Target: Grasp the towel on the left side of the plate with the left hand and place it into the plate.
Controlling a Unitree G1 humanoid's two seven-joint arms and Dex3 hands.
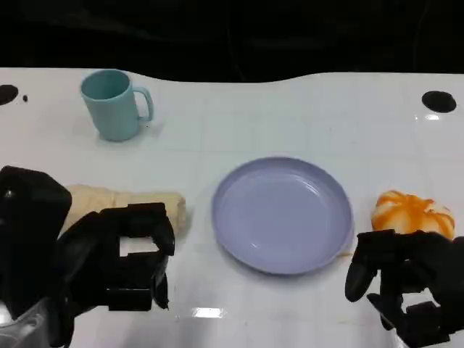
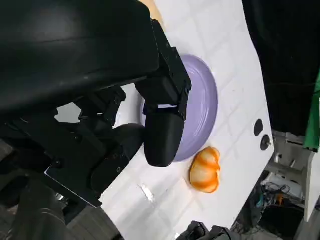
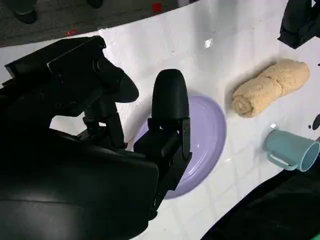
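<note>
You see the left hand (image 1: 119, 264) at lower left, fingers closed and holding nothing, just before the rolled towel (image 1: 130, 206), left of the plate (image 1: 282, 215).

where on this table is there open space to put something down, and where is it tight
Free: the plate itself holds nothing. Bare tabletop runs behind the plate, from the mug across to the far right edge, and between mug and towel. Tight: the strip between towel and plate, the left hand over the towel, and the right front corner with the orange thing and right hand.
</note>
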